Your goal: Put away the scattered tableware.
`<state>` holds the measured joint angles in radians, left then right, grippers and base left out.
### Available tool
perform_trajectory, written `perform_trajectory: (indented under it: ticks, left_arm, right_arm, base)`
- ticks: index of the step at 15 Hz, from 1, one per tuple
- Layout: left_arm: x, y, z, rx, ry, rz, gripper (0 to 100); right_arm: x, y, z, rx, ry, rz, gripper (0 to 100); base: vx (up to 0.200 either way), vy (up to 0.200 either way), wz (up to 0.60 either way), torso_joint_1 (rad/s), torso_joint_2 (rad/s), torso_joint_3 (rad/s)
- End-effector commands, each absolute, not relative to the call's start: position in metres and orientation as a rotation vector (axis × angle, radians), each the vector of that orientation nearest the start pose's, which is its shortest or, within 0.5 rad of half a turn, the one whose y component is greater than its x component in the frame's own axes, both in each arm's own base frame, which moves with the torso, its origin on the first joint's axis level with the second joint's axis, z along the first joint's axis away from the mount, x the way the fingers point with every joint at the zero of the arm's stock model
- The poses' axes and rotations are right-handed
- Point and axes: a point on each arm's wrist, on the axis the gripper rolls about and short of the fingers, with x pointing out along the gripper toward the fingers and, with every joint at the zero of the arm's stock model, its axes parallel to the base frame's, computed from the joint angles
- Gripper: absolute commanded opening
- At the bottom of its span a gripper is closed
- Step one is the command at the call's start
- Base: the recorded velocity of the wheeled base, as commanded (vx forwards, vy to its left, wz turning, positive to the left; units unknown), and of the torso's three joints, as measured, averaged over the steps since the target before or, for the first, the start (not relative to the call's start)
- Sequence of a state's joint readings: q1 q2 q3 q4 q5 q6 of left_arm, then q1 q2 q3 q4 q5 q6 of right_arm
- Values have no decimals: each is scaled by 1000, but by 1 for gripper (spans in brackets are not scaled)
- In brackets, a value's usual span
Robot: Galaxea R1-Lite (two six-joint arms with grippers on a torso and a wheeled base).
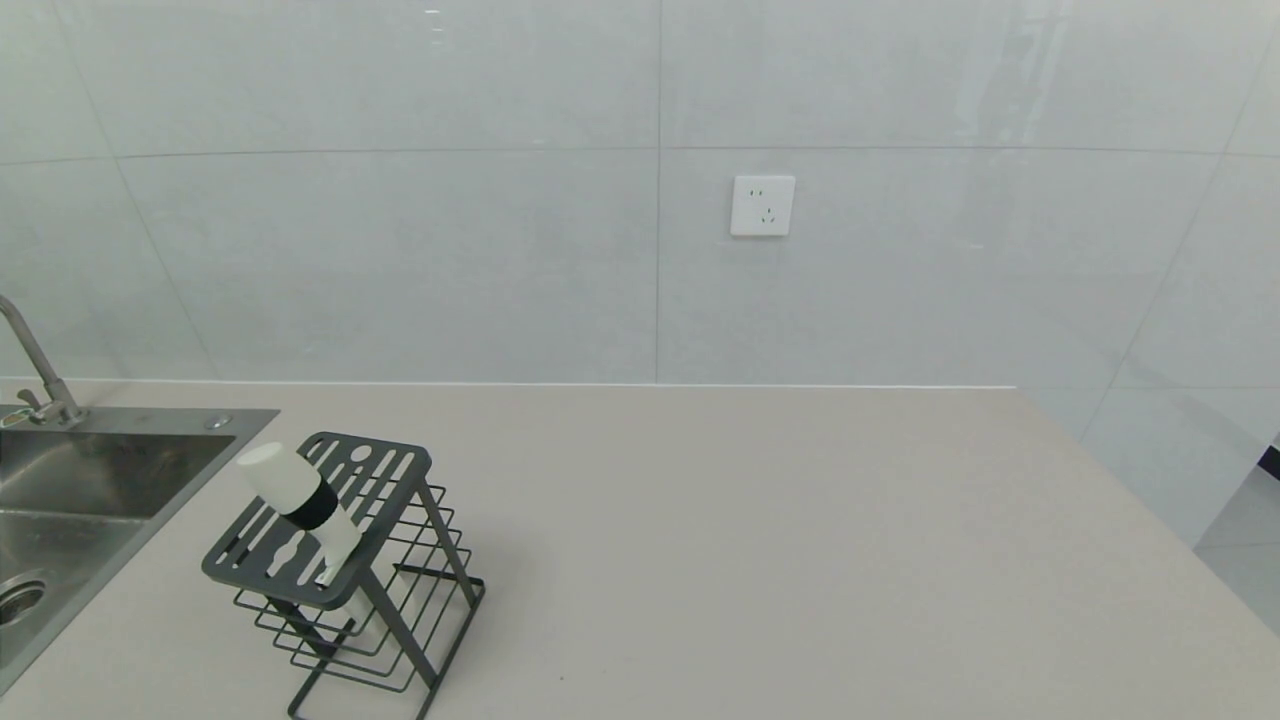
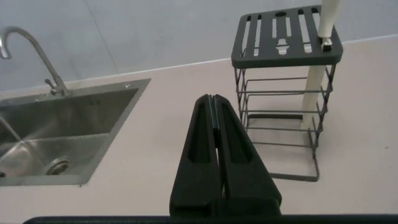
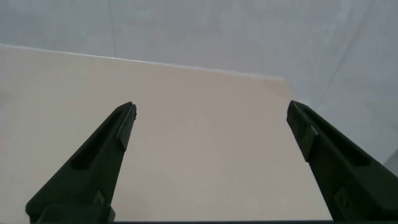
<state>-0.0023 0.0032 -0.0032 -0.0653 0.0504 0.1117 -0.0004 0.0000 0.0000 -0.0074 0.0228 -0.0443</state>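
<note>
At the left edge of the head view, a metal faucet (image 1: 35,365) stands behind a steel sink (image 1: 120,465) sunk into the table (image 1: 750,540). The drain (image 1: 18,598) shows in the basin at the lower left edge.

Just right of the sink, in the lower left of the frame, a dark rack (image 1: 392,468) stands on the table. It has a slotted top plate that slopes, and a wire basket under it. A white utensil (image 1: 300,495) with a black band around its handle is stuck through one slot of the plate. Its thick round end points up and leans toward the upper left, and its thinner lower part runs down inside the wire basket. What kind of utensil it is cannot be told.

In the left wrist view, the left end effector (image 2: 214,102) has its two dark fingers pressed together with nothing between them. It hangs over bare table between the sink and the rack, near the rack but apart from it.

On the tiled wall (image 1: 400,250), right of the frame's middle and high up, there is a white outlet (image 1: 762,205).

In the right wrist view, the right end effector (image 3: 212,115) is spread wide with nothing in it. It sits over a bare stretch of table with the wall beyond.
</note>
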Motion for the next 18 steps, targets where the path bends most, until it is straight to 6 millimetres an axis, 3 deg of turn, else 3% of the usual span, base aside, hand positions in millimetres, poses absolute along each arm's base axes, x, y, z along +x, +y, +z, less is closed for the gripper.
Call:
perform_trajectory:
  ticks: [1,2,3,6,8,10,12,18]
  left_arm:
    - [-23,-2,80,84,-38,-77,0]
    - [-23,-3,75,57,14,-143,0]
    - [-23,-1,76,-5,6,-69,0]
    - [-23,-1,76,-2,5,-57,0]
    - [-23,-1,76,17,4,-40,0]
    - [-23,-1,76,11,4,-41,0]
    - [-23,-1,76,11,4,-41,0]
    - [-23,-1,76,11,4,-41,0]
  right_arm:
    - [-23,1,76,-55,-10,21,100]
    - [-23,1,76,-55,-10,24,100]
    - [-23,1,76,-45,-10,23,100]
    - [-23,0,76,-17,-6,18,100]
    - [-23,1,77,-89,-12,29,100]
    - [-23,-1,76,74,-11,-36,100]
    - [-23,0,76,-20,-6,3,100]
    - [-23,0,76,-9,-3,5,100]
  base:
    - [0,0,0,0,0,0]
    - [0,0,0,0,0,0]
    - [0,0,0,0,0,0]
    - [0,0,0,0,0,0]
    - [0,0,0,0,0,0]
    - [0,0,0,0,0,0]
    - [0,0,0,0,0,0]
    - [0,0,0,0,0,0]
